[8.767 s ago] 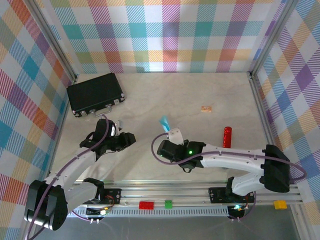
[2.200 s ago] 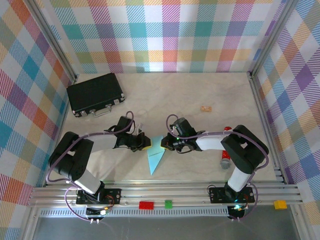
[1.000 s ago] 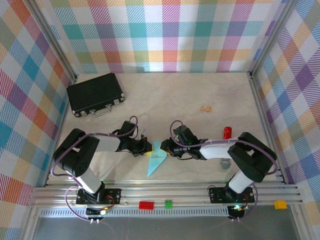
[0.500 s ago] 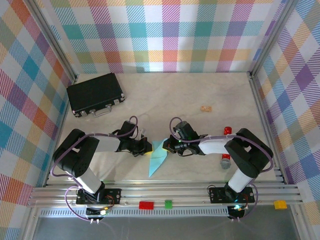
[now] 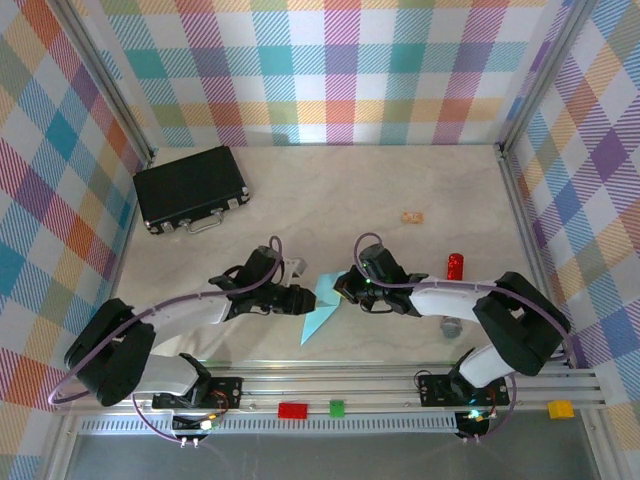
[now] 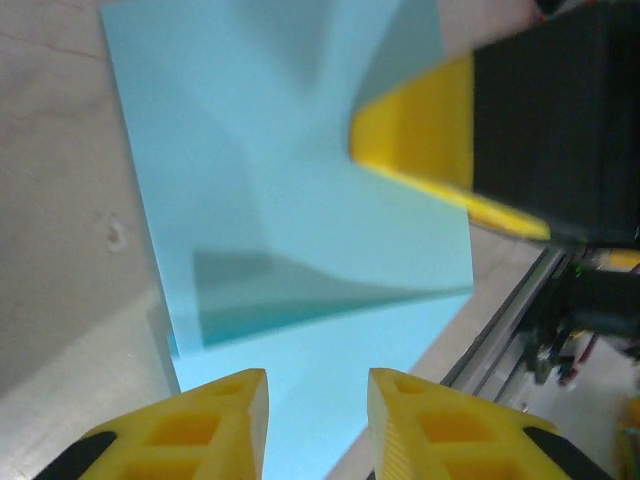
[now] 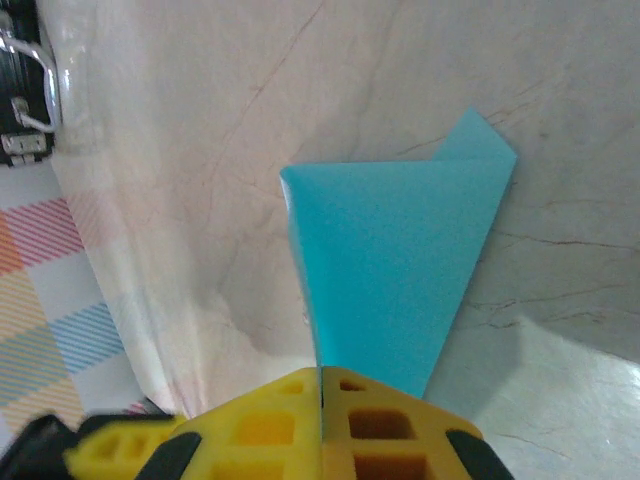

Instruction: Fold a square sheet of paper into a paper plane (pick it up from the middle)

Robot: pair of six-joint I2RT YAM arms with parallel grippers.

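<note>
Paper plane [image 7: 400, 260] (thin, creased turquoise) pinched by right hand [image 7: 320, 385]; left hand [image 6: 317, 400] parted.

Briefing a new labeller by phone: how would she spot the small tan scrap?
Find the black case at far left, then look right, past the middle. The tan scrap lies alone on the pale tabletop, tiny and beige, farther back than the red marker.

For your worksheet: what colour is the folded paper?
The folded paper plane is light turquoise-blue; clearest in the right wrist view.
</note>
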